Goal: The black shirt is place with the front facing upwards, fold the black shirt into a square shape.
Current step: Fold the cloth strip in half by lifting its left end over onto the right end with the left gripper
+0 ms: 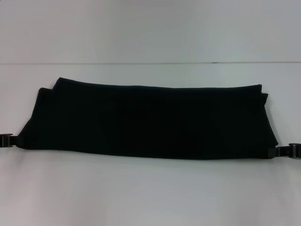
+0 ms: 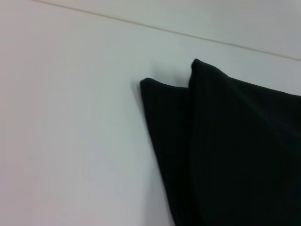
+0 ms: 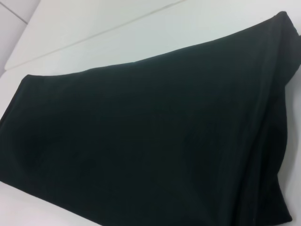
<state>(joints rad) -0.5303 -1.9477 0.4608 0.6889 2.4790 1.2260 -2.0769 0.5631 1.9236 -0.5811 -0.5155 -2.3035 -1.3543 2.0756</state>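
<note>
Two grippers working at the near corners of the black shirt [image 1: 146, 120]: left gripper [image 1: 14, 140] at one end, right gripper [image 1: 277, 151] at the other. Lying across the white table [image 1: 150, 197] as a long folded band, lettering hidden. Fingers almost shut on the cloth. Likely mid-fold; next, probably letting go of the cloth and drawing back.
</note>
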